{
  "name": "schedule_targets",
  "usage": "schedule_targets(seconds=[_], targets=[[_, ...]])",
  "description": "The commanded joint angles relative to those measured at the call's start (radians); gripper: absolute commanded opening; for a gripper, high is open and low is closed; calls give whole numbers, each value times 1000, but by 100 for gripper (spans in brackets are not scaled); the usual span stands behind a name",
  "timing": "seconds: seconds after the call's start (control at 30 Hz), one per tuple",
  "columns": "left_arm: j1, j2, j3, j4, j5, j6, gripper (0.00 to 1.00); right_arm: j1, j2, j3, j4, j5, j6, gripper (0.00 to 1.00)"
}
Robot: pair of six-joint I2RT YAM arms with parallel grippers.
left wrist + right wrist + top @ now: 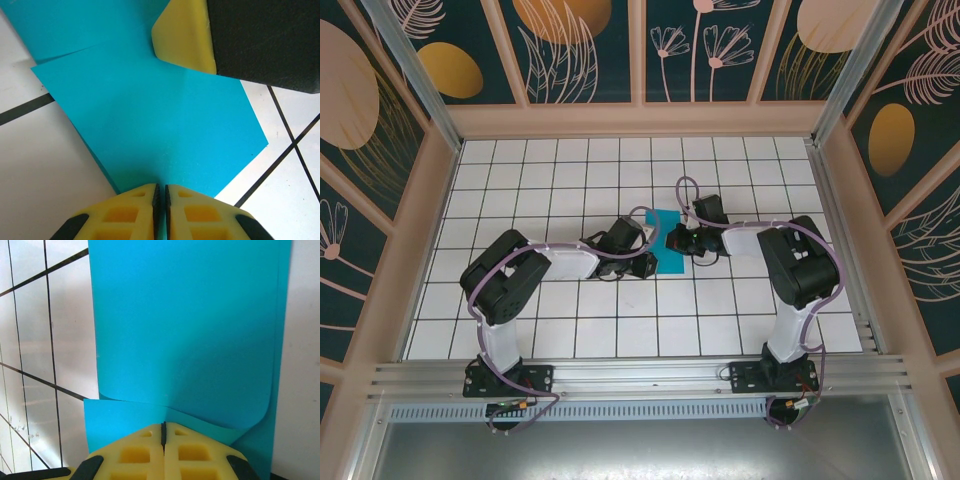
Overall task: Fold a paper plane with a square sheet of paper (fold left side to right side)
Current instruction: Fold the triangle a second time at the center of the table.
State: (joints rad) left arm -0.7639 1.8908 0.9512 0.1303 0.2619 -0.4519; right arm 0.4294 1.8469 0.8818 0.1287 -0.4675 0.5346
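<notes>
So the sheet of paper (669,255) was sitting mid-frame in the top view on the tiled counter (570,320), squeezed between the two arms. From up there it read as a narrow upright strip rather than a square. In the right wrist view there was a doubled line down its right edge, so my guess is the left-to-right half fold was already in.

The left end effector (161,197) had its fingers nearly together with barely a slit showing. The paper's near corner ran right up into them and its left edge was lifted off the tiles, so I'd call that closing in on the sheet. The right end effector (163,432) was clamped tight. The paper's near edge curled up to meet its tips, so it looked like a pinch there, though I couldn't see the actual contact.

Progress-wise it was still early, I reckon. There was no pointed nose, no diagonal corner folds and no wings, and that curled edge wasn't creased flat. Pretty much all of the actual plane shaping was left to do.
</notes>
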Motion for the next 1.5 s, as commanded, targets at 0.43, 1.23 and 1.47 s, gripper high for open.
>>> schedule_targets(seconds=[0.43,1.23,1.47], targets=[[0,56,-46,-56,-41,-1,11,90,-209,-151,113,81,57,0],[1,62,-47,-81,-66,2,10,112,-30,-63,58,143,14,0],[0,76,-48,-81,-67,1,10,109,-33,-66,55,164,-5,0]])
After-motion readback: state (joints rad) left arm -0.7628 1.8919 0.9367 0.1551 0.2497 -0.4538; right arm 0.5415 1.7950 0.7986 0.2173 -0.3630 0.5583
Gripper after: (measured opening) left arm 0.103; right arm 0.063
